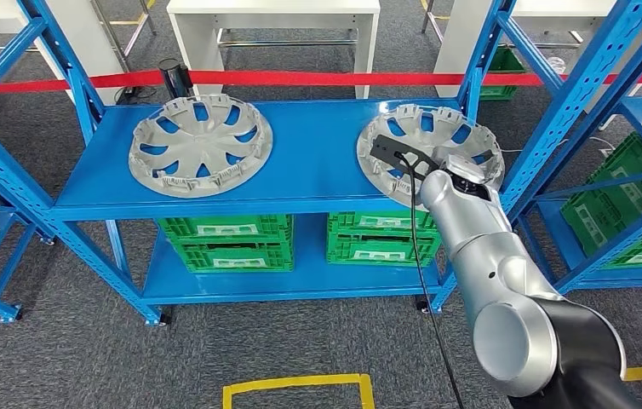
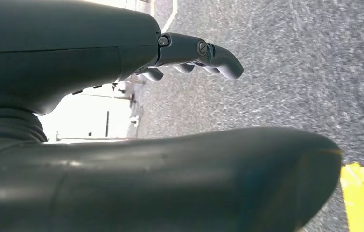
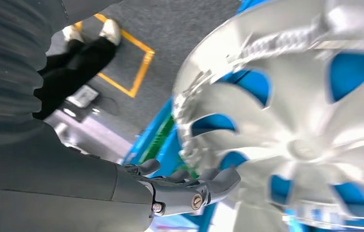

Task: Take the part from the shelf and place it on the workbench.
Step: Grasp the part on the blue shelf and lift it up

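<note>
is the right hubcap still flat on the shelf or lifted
Flat on the shelf. The right hubcap lies level on the blue shelf, like the left hubcap. The right robot hand is at its rim, fingers apart, not gripping.

Silver hubcaps (image 1: pixel 201 146) on a blue shelf (image 1: pixel 309 153), green crates (image 1: pixel 226 241) below.

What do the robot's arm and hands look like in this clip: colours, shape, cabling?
The right arm is glossy silver with rounded segments and a black section near the shoulder. A thin black cable runs along it. The right hand and left hand are dark grey with thick rounded fingers, visible screws and ribbed grey wrist covers.
</note>
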